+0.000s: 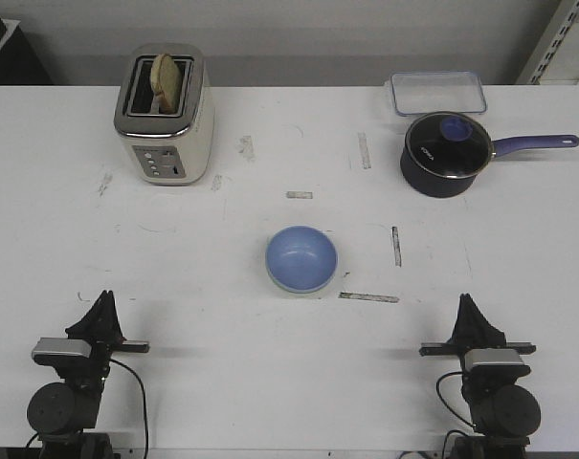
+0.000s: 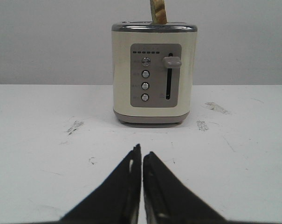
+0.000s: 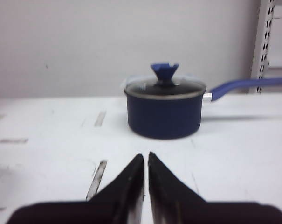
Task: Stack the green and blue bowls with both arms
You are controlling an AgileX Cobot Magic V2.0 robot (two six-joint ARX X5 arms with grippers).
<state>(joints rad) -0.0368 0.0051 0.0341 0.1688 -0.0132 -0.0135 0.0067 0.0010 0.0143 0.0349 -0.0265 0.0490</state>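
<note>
The periwinkle blue bowl sits upright in the middle of the table. A thin pale edge shows along its near side; I cannot tell whether that is the mint green bowl, which shows nowhere else. My left gripper rests at the near left, shut and empty, well short of the bowl. In the left wrist view its jaws are closed and face the toaster. My right gripper rests at the near right, shut and empty. In the right wrist view its jaws are closed and face the saucepan. Neither wrist view shows a bowl.
A cream toaster with a slice of bread in it stands at the far left, also in the left wrist view. A dark navy saucepan with a lid and long handle stands at the far right, also in the right wrist view. A clear lidded container lies behind it.
</note>
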